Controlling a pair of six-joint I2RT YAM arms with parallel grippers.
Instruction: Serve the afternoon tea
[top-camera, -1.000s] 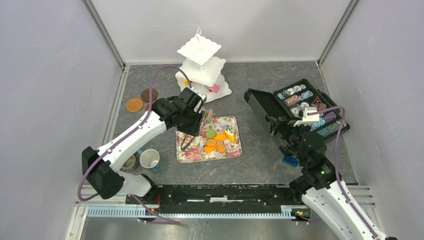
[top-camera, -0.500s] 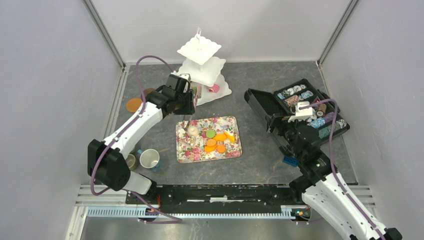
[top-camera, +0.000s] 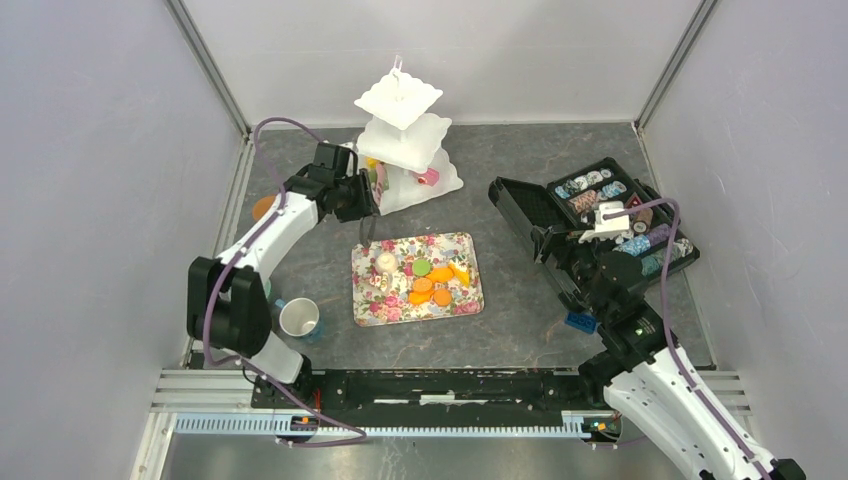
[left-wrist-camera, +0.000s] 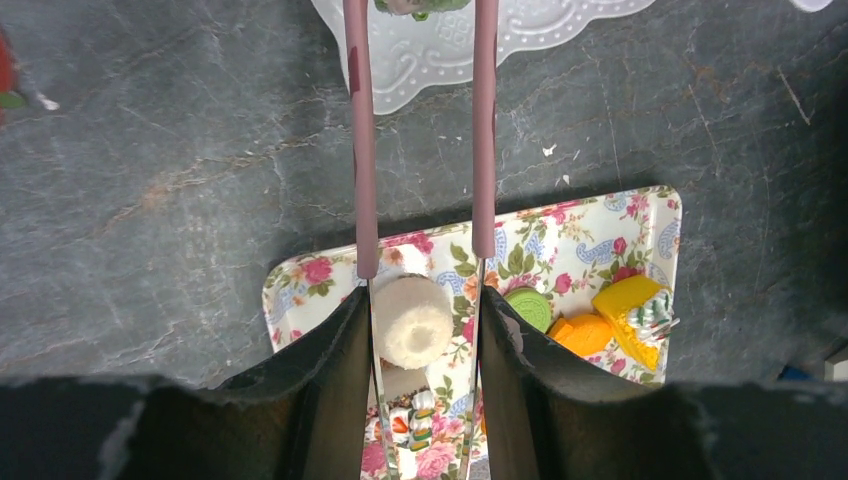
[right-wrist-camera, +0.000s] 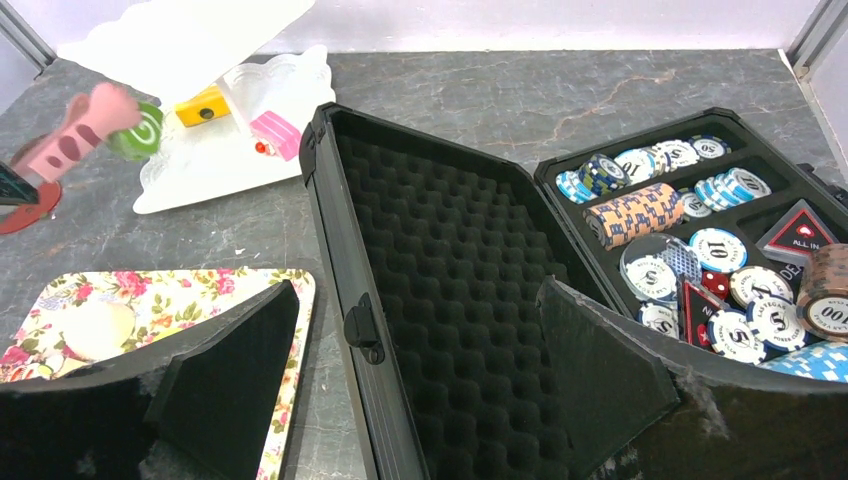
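My left gripper is shut on a pair of pink-tipped metal tongs. The tong tips pinch a green cake at the lowest tier of the white tiered stand. A yellow cake and a pink cake sit on that tier. The floral tray holds a white cake, a green biscuit, orange biscuits and a yellow slice. My right gripper stands open and empty over the black case's lid.
The open black case of discs lies at the right, with a small blue brick in front of it. A white cup stands near the left arm's base. An orange saucer shows beside the left arm.
The left arm has swung from over the tray back and left to the stand, carrying the tongs and green cake. The right arm has barely moved.
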